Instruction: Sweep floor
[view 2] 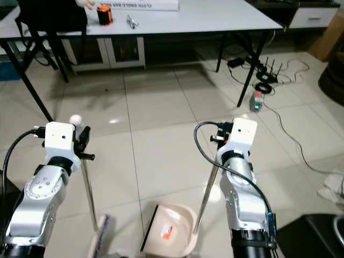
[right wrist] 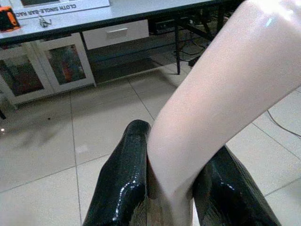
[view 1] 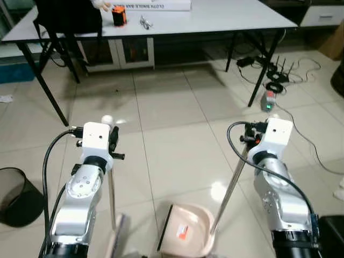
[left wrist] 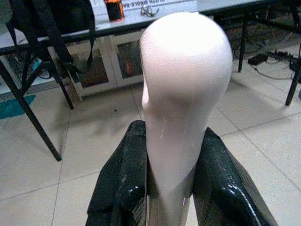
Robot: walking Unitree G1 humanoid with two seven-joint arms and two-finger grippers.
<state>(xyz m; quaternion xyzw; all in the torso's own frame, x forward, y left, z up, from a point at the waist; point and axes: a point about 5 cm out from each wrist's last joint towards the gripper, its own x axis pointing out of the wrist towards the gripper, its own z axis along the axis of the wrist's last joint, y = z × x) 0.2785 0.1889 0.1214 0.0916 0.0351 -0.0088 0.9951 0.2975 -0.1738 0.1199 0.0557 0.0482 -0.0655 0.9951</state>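
Observation:
My left gripper (view 1: 113,138) is shut on the pale pink grip of the broom (left wrist: 183,94). The rounded top of the grip pokes up between the black fingers (left wrist: 123,183). The broom's thin metal pole (view 1: 112,196) runs down to the broom head (view 1: 117,236) on the tiles at the bottom edge. My right gripper (view 1: 250,137) is shut on the pink grip of the dustpan handle (right wrist: 211,94). Its metal pole (view 1: 231,183) slants down to the pale pink dustpan (view 1: 185,231), which stands on the floor between my arms.
A white table (view 1: 215,21) with black legs stands ahead, with an orange can (view 1: 119,15) and a black bag (view 1: 70,16) on it. A black bin (view 1: 19,196) is at my left. Cables and a power strip (view 1: 271,83) lie at the right.

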